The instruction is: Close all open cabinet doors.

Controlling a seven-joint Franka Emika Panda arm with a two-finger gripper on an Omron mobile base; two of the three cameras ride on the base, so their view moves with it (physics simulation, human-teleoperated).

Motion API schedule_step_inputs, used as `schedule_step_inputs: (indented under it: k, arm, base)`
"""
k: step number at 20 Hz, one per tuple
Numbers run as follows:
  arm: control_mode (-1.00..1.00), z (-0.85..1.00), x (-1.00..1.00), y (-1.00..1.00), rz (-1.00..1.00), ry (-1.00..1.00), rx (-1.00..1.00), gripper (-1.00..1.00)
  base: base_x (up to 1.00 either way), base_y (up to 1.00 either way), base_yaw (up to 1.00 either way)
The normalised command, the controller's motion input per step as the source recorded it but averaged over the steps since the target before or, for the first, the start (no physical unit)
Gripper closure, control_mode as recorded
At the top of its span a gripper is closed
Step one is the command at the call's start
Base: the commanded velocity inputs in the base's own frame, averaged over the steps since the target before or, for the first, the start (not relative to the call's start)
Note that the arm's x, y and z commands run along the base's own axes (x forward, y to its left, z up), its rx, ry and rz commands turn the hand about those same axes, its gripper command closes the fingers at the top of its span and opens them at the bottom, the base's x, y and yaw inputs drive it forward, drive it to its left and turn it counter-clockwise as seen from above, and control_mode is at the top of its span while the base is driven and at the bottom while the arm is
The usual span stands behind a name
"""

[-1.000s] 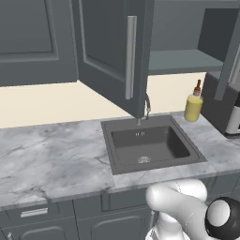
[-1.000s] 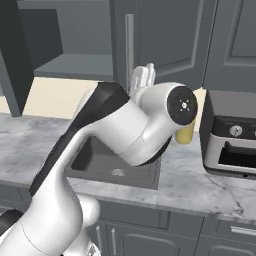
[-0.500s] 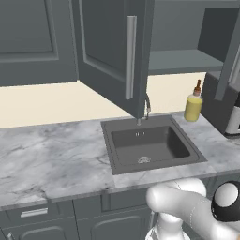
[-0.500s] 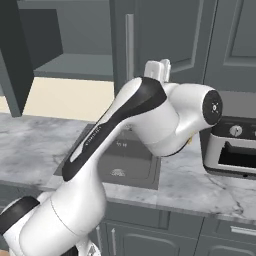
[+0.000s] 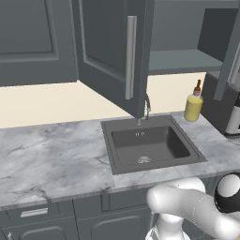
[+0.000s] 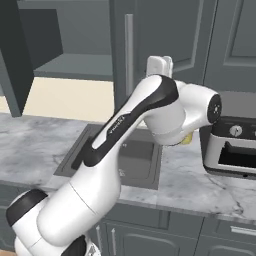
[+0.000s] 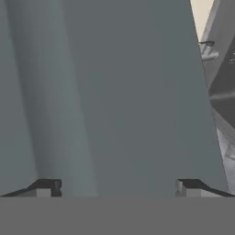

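Above grey marble counter [image 5: 51, 159], dark slate-grey cabinet door [image 5: 110, 56] with silver bar handle [image 5: 131, 57] swung open over dark sink [image 5: 150, 146]; yellow soap bottle [image 5: 193, 105] right. Gripper [image 7: 117, 187] spread wide, empty, facing door panel [image 7: 105, 92] closely.

Arm [image 6: 150, 115] now higher, further right
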Motion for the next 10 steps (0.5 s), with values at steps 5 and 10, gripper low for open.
schedule_step_inputs:
  k: [5, 10]
  arm:
    - [-1.00, -0.05, 0.38, 0.28, 0.10, -0.18, 0.00, -1.00]
    - [-1.00, -0.06, 0.48, 0.49, 0.12, -0.11, 0.00, -1.00]
  base:
    - [0.00, 0.00, 0.00]
    - [0.00, 0.00, 0.00]
